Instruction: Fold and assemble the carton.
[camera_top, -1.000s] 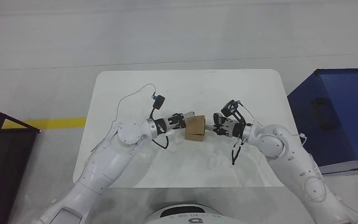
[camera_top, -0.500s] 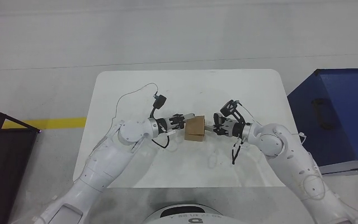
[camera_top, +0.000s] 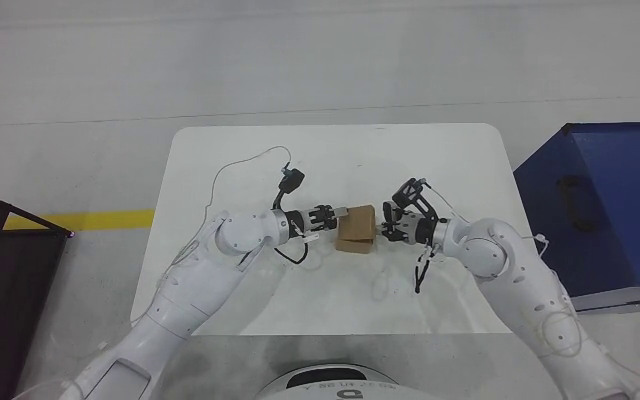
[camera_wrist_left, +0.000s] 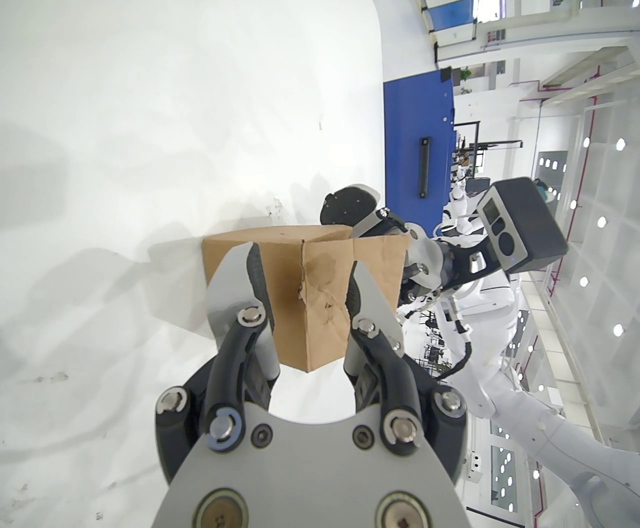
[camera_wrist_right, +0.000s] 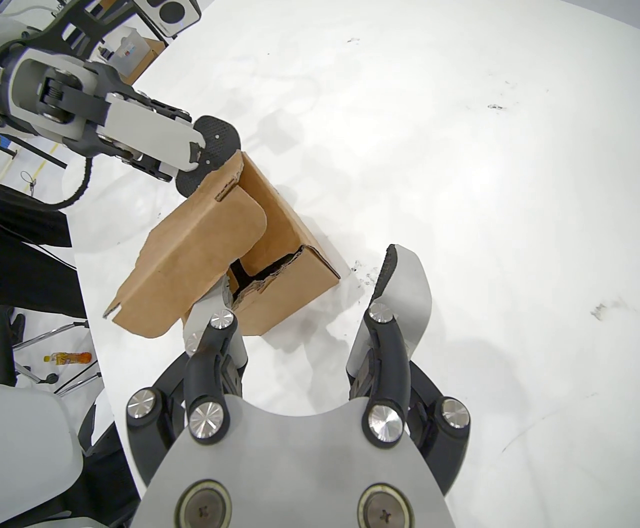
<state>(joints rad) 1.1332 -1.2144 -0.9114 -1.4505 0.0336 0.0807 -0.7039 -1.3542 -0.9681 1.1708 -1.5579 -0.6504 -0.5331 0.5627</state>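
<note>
A small brown carton (camera_top: 356, 228) sits mid-table on the white table (camera_top: 440, 160), partly folded, with one flap (camera_wrist_right: 200, 240) lifted over its open end. My left gripper (camera_top: 325, 218) is open against the carton's left side. Its fingers (camera_wrist_left: 247, 280) straddle a creased vertical corner of the carton (camera_wrist_left: 320, 330), around my left gripper's midpoint (camera_wrist_left: 301, 272). My right gripper (camera_top: 385, 228) is open at the carton's right end. In the right wrist view my right gripper (camera_wrist_right: 307, 270) has one finger tucked into the opening under the flap, the other finger (camera_wrist_right: 400, 280) out over bare table.
A blue bin (camera_top: 585, 215) stands off the table's right edge, also seen as a blue bin (camera_wrist_left: 417, 125) beyond the table. A black frame (camera_top: 25, 260) is off the left side. Bare white surface lies around the carton on all sides.
My left gripper has pushed rightward against the carton and its wrist has turned slightly. The carton has shifted a little to the right. The right gripper has barely moved.
</note>
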